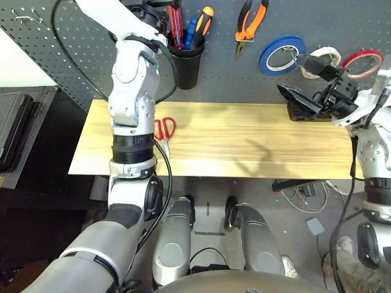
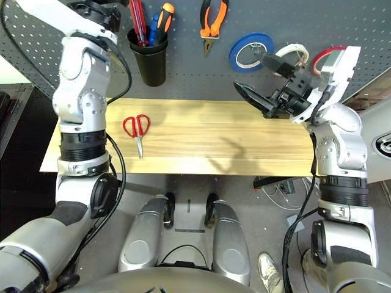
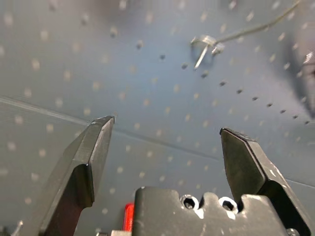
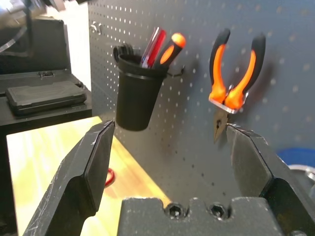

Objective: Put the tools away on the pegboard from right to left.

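Red-handled scissors (image 2: 137, 129) lie flat on the wooden surface (image 2: 201, 137) near its left end, blades toward the near edge, nothing touching them. Right tool (image 2: 256, 78) hangs above the right part of the surface, fingers spread wide, empty, aimed leftward along the pegboard (image 2: 183, 67); its wrist view frames the cup and pliers between the two fingers. On the pegboard: black cup (image 1: 186, 61) holding the red-handled screwdriver (image 1: 176, 25) with an orange-handled and a blue-handled tool beside it; orange-and-black pliers (image 1: 250, 24) hung nose down right of the cup; then blue tape roll (image 1: 281, 55), white tape roll (image 1: 324, 58), red tape roll (image 1: 363, 63) in a row on hooks. Left tool (image 3: 165, 147) is raised high against the pegboard left of the cup, fingers spread wide, gripping nothing, a bare metal hook (image 3: 204, 46) just ahead of it.
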